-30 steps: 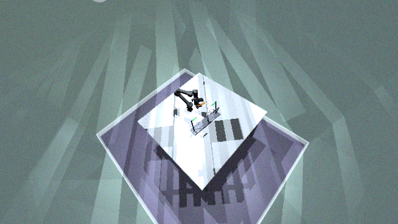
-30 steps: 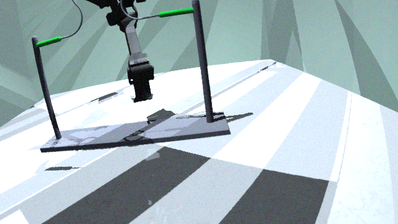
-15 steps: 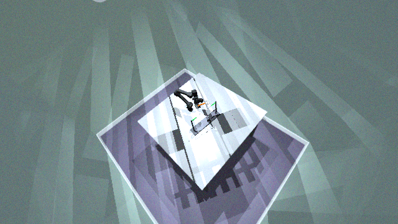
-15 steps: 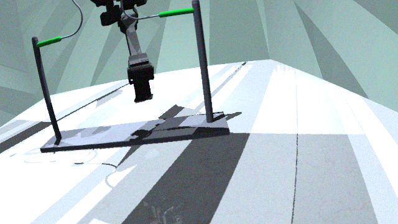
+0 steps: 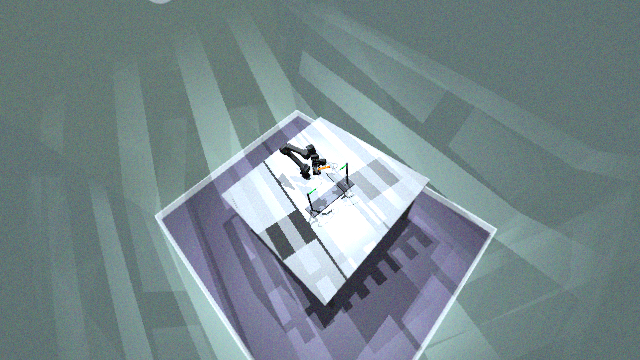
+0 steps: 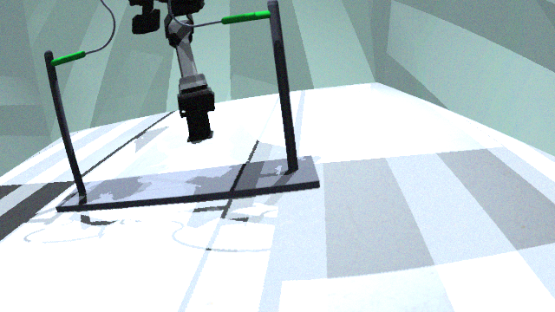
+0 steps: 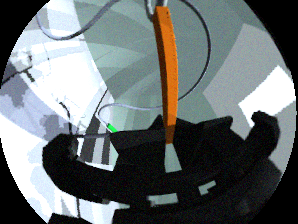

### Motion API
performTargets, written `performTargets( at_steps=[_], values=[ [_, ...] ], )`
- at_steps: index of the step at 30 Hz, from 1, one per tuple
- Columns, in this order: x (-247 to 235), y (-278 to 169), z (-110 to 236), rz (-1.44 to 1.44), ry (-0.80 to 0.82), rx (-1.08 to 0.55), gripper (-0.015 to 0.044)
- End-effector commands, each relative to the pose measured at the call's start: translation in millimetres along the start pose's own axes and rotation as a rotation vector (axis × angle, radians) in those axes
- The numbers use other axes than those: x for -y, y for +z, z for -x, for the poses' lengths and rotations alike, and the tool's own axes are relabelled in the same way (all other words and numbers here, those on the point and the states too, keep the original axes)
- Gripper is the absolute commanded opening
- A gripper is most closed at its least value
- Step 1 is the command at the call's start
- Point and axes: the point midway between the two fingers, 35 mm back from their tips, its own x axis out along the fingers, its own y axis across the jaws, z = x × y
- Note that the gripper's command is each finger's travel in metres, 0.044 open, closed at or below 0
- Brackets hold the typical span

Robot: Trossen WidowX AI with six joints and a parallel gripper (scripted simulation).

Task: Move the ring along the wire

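Observation:
My gripper [image 5: 318, 169] [image 7: 162, 116] is shut on the lower end of the orange handle [image 5: 325, 167] [image 7: 166, 63]. The handle runs up from the fingers to a thin dark ring [image 7: 208, 43]. The thin grey wire [image 6: 106, 32] [image 7: 73, 36] curves between two dark posts. The left post [image 6: 65, 126] carries a green part [image 6: 68, 58], and so does the right post [image 6: 282, 87], whose green part [image 6: 244, 17] [image 5: 342, 169] is the nearer one to my gripper. A bit of green [image 7: 112, 128] shows in the wrist view. In the exterior view the gripper and ring are cut off at the top edge.
Both posts stand on a flat dark base plate [image 6: 130, 191] [image 5: 330, 197] on the striped white and grey table [image 6: 390, 130]. My arm [image 6: 191, 69] [image 5: 297, 155] rises behind the plate. The table's edges drop to a purple floor [image 5: 200, 235].

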Motion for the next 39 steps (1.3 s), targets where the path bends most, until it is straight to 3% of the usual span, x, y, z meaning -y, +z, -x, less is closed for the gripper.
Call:
performTargets(
  at_steps=[1,39],
  values=[
    [2,0,0,0.041,-0.027,0.005,-0.015],
    [6,-2,-2,0.338,-0.222,0.039,-0.015]
  ],
)
